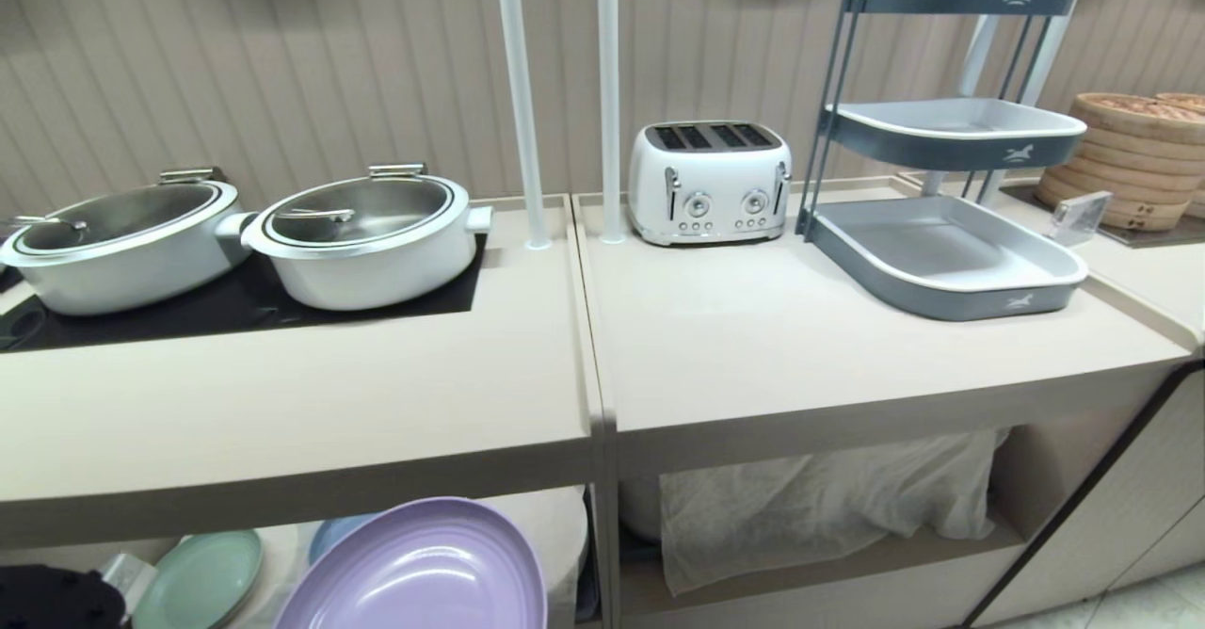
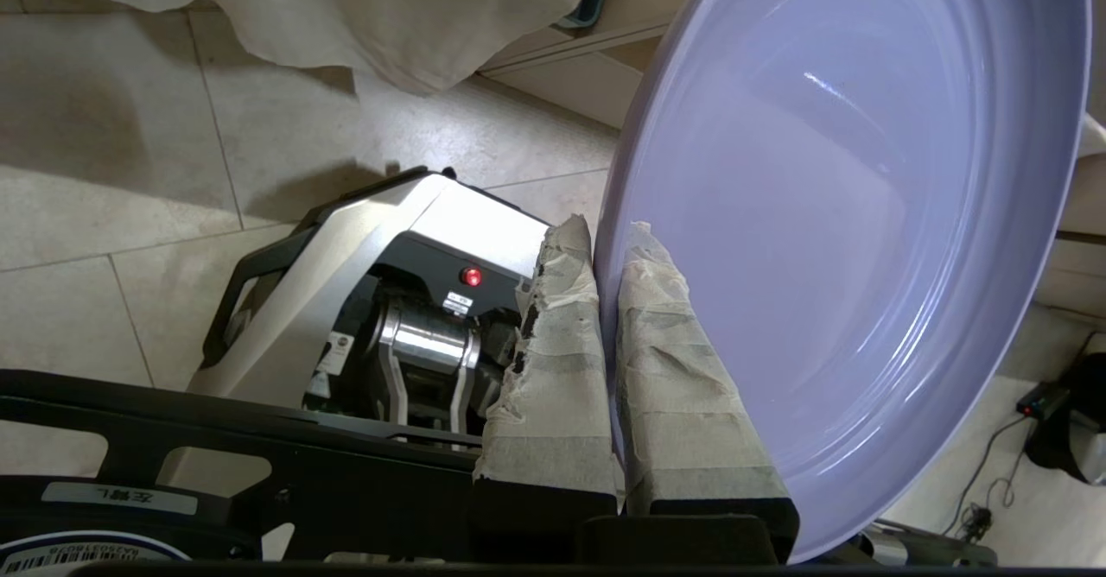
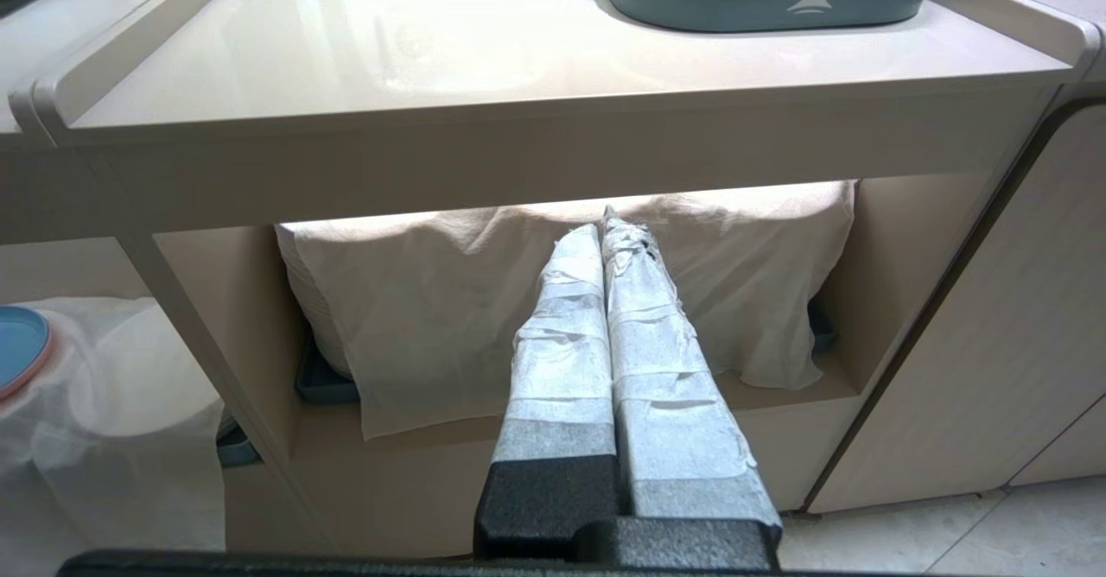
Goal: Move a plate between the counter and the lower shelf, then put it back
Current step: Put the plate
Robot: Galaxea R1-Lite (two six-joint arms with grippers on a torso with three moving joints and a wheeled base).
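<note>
Bare counter point(image 1: 753, 328) stretching open in front of the toaster point(image 1: 709, 182); tray rack point(image 1: 946, 233) crowding its right, white poles point(image 1: 565, 92) blocking its left.

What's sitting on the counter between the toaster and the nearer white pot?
Two white upright poles rise there, with the counter's raised ridge between them, shown in the head view.

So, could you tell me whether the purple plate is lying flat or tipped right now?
Tipped: the plate hangs clear of the counter, its rim pinched by the left gripper.
</note>
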